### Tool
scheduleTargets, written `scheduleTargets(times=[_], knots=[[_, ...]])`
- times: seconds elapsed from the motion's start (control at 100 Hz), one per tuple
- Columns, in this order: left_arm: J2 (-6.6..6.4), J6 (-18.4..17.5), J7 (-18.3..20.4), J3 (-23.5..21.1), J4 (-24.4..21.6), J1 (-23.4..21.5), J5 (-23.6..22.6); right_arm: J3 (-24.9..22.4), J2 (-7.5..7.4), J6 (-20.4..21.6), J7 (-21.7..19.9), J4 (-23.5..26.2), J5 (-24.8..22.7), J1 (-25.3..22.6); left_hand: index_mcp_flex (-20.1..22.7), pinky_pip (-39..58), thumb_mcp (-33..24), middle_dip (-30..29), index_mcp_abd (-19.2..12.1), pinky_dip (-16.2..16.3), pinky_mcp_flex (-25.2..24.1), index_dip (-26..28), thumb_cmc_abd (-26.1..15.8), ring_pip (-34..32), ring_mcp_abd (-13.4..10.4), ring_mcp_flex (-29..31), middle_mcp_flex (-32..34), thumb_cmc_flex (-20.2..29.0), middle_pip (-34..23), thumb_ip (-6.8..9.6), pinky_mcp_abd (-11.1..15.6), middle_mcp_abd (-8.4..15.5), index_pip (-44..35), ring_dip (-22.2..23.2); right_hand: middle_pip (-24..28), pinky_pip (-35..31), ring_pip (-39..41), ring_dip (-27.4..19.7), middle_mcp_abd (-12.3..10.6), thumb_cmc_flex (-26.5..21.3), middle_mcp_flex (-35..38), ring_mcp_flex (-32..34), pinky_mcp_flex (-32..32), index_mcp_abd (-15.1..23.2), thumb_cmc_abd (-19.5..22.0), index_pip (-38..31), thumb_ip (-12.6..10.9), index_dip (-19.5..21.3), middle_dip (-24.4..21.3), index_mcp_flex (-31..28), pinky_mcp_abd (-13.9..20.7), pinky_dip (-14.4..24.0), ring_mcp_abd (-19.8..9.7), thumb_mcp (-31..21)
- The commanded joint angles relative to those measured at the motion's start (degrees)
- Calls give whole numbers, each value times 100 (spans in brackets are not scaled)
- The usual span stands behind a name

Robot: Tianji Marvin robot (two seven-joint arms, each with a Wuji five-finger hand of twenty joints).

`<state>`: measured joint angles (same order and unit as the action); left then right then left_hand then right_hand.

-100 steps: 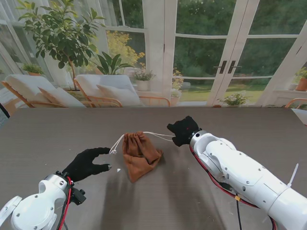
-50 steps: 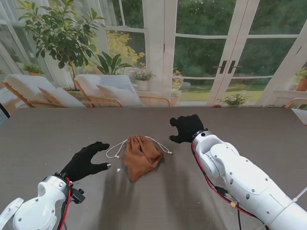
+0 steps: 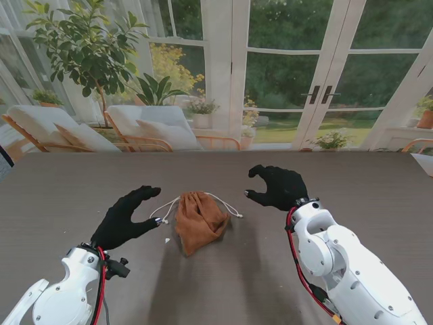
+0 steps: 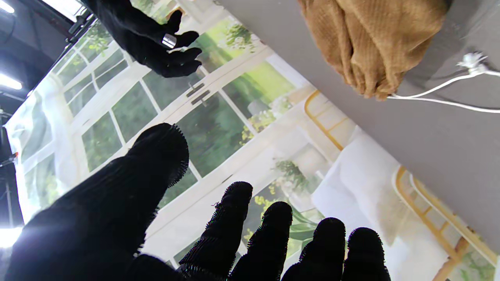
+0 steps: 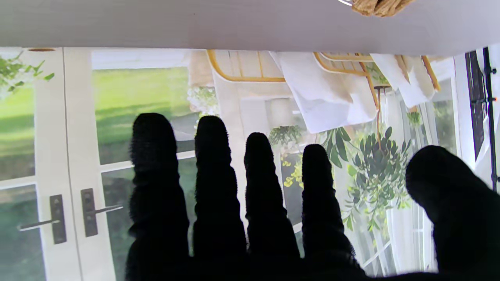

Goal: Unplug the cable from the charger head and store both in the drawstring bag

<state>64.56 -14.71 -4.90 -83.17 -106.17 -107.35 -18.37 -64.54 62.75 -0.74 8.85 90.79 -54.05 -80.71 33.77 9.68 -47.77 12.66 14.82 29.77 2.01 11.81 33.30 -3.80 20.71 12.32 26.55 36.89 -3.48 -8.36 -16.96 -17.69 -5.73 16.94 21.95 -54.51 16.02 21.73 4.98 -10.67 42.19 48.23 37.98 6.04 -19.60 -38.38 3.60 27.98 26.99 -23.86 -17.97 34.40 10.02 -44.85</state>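
Both hands are up off the table and hold nothing. My left hand (image 3: 125, 218) has its black fingers spread apart, just left of the brown drawstring bag (image 3: 197, 219). My right hand (image 3: 280, 187) is on the other side of the bag, with fingers apart and a bit curled.

The bag lies in the middle of the gray table (image 3: 61, 196). Its bunched, closed mouth points away from me, and its long way runs from there toward me, leaning a little to the left. White strings (image 3: 226, 205) loop out from the mouth on both sides. One string has a small knot (image 4: 471, 61) at its end.

I cannot see any cable or charger head. A tiny white bit (image 3: 167, 240) lies near the bag, too small to make out. I can read no words anywhere.
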Motion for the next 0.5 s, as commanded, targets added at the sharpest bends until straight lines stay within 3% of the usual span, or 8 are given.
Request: scheduleTargets(times=[0.0,0.34,0.49], knots=[[73,-50,63,43,-4,16,36,-99,-2,90,-13,59,42,-166,32,-5,160,55,-200,78,83,35,-44,-57,-1,192,121,-18,-2,100,78,168,-31,80,-137,147,-71,-86,-105,-94,-51,-195,-1372,97,-143,93,-124,0,-49,-117,-167,-142,95,-163],[154,-648,-366,321,160,78,64,-832,109,873,137,95,1089,-909,-42,30,259,98,-314,138,132,64,-36,-88,10,242,143,4,11,103,-35,254,-15,116,-256,329,-168,-83,-128,-198,19,-339,-1495,131,-395,194,-85,41,-28,-284,-208,-78,167,-466],[170,-793,-430,441,254,104,127,-1021,125,1251,200,-76,1280,-1099,-66,14,299,96,-297,146,103,68,-42,-73,-24,213,93,7,31,106,-35,268,-4,110,-313,438,-236,-93,-170,-132,-43,-460,-1592,186,-525,261,-48,40,-21,-233,-187,-40,142,-550]])
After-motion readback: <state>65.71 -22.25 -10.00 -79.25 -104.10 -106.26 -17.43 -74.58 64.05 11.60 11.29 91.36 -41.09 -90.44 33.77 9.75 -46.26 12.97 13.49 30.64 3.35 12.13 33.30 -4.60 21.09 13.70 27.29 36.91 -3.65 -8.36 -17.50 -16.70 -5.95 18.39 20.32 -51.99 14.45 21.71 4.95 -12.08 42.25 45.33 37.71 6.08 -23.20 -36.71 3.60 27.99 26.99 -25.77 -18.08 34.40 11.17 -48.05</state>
